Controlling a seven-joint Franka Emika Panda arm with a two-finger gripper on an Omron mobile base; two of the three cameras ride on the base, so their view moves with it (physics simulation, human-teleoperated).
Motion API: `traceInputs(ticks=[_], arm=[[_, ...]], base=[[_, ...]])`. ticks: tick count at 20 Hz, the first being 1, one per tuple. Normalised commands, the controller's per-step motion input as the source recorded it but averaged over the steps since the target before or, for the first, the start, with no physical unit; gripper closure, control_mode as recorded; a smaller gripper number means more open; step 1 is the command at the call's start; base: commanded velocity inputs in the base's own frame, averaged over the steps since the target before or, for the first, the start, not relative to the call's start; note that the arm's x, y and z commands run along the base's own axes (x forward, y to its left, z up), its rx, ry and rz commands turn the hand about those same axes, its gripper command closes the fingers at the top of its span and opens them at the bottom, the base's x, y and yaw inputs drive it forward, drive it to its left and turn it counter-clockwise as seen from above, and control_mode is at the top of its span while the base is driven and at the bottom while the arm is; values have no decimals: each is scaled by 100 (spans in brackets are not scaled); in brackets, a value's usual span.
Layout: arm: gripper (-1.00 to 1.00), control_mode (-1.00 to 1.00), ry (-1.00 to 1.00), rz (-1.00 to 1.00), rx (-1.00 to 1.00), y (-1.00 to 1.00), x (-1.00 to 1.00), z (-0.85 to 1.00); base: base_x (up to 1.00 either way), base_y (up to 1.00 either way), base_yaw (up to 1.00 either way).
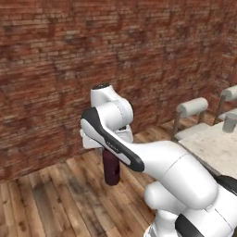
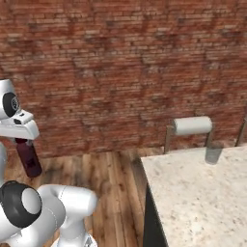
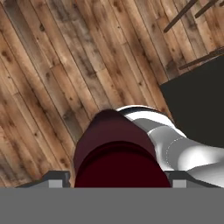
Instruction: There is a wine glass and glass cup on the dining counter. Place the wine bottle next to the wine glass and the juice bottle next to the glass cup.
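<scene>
My gripper [image 1: 109, 152] is shut on the juice bottle [image 1: 111, 170], a stout dark maroon bottle that hangs upright over the wooden floor. In the right base view the gripper [image 2: 22, 141] holds the juice bottle [image 2: 30, 159] at the far left. From the hand camera, the gripper [image 3: 117, 180] closes around the maroon cap and shoulders of the juice bottle [image 3: 116, 144]. The greyish glass cup [image 1: 229, 122] [image 2: 212, 152] stands near the far edge of the dining counter [image 1: 214, 149] [image 2: 193, 198], well to the right of the gripper. The wine glass and the wine bottle are out of view.
A brick wall [image 1: 92, 55] rises behind the wooden floor [image 1: 55, 199]. Cushioned bar stools [image 1: 191, 108] [image 2: 192, 125] stand along the counter's far side. The counter's dark base [image 2: 150, 222] drops to the floor at its left edge.
</scene>
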Motion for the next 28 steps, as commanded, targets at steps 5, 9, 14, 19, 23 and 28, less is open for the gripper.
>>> traceInputs(ticks=[5,9,14,19,23,28], arm=[[100,100,0,0,0,0,0,0],[100,100,0,0,0,0,0,0],[100,100,0,0,0,0,0,0],[100,100,0,0,0,0,0,0],[100,100,0,0,0,0,0,0],[100,100,0,0,0,0,0,0]], base=[[68,34,-44],[65,34,-45],[58,34,-51],[55,32,-53],[57,32,-54],[57,32,-55]])
